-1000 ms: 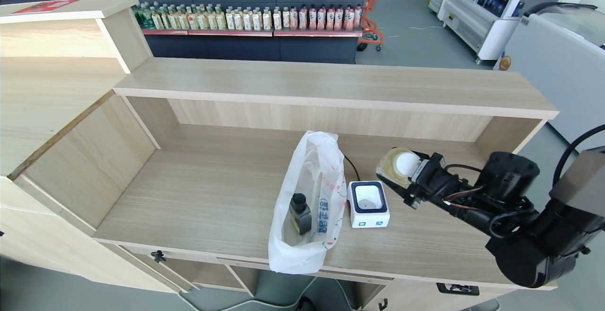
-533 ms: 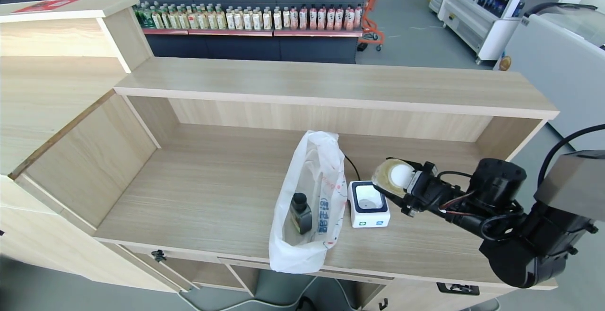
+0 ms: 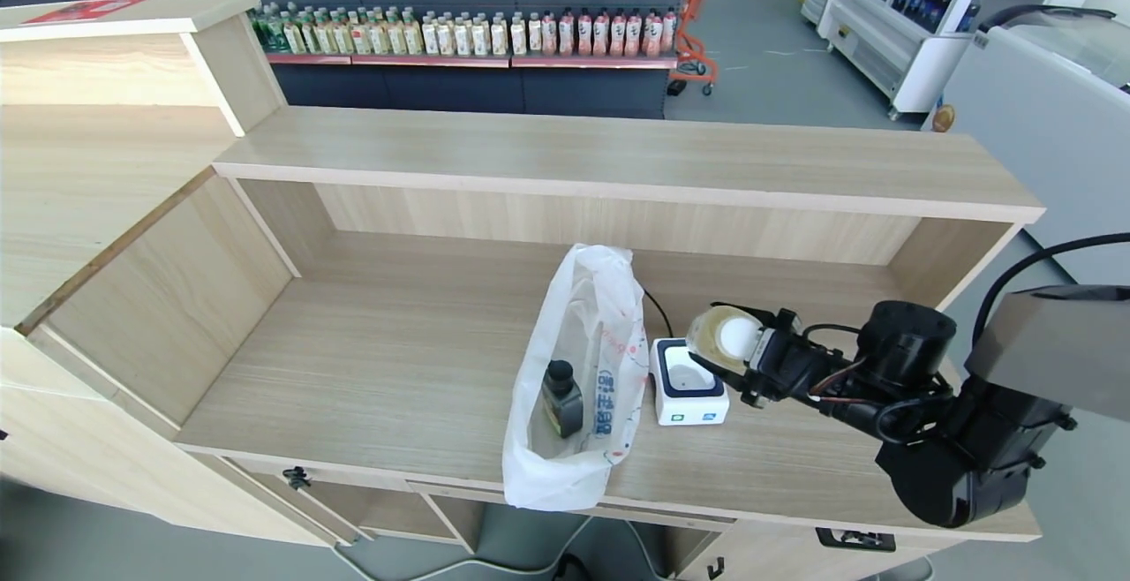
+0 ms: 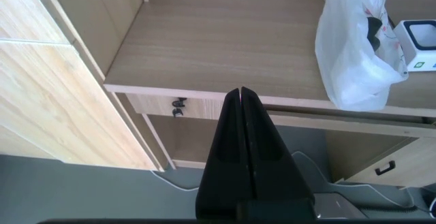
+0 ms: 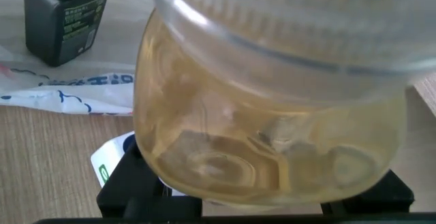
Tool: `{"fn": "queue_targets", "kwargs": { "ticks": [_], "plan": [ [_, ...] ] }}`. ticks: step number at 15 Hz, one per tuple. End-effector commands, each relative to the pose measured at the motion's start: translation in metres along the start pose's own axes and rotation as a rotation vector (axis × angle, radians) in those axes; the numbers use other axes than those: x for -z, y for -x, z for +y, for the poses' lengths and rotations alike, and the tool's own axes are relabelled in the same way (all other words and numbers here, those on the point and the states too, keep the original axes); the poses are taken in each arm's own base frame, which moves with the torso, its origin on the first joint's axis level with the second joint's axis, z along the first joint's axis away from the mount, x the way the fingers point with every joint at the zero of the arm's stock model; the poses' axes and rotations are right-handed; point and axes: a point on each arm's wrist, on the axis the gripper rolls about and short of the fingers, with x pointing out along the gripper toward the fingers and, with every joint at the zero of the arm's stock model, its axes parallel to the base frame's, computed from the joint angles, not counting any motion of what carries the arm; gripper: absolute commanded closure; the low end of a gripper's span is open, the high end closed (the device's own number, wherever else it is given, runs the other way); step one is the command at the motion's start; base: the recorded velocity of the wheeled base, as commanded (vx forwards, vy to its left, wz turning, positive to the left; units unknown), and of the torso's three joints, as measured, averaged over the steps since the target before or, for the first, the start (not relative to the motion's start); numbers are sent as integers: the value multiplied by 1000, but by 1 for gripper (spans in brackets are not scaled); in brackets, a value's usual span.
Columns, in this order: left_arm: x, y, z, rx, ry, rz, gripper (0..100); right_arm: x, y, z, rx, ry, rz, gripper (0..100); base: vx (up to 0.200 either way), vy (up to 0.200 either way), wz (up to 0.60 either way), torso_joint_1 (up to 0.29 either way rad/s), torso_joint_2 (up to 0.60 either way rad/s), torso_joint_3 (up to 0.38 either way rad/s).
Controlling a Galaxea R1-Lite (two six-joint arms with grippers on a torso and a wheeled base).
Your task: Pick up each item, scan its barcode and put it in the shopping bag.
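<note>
1. Right gripper (image 3: 740, 353): clamped around white-lidded clear jar (image 3: 711, 334), tilted, held over 1 o'clock corner of scanner (image 3: 691, 406)
2. Shopping bag (image 3: 609, 334): just beside scanner at 9 o'clock, dark bottle (image 3: 561, 400) upright inside
3. Left gripper (image 4: 241, 101): fingers pressed together, empty

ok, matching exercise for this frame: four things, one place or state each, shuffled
Things:
1. jar
2. bottle
3. scanner
4. left gripper

Place or state:
A. inside the bag
B. shut, empty
C. held in the right gripper
D. on the counter, beside the bag

Pairs: 1-C, 2-A, 3-D, 4-B
</note>
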Motion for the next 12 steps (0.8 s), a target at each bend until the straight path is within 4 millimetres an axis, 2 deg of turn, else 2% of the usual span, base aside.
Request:
{"fn": "queue_targets", "kwargs": {
  "ticks": [1,12],
  "plan": [
    [0,0,0,0,0,0,100,13,-7,2,-20,11,-23,100,0,0,0,0,0,0],
    [0,0,0,0,0,0,100,43,-32,14,-41,10,-53,100,0,0,0,0,0,0]
  ]
}}
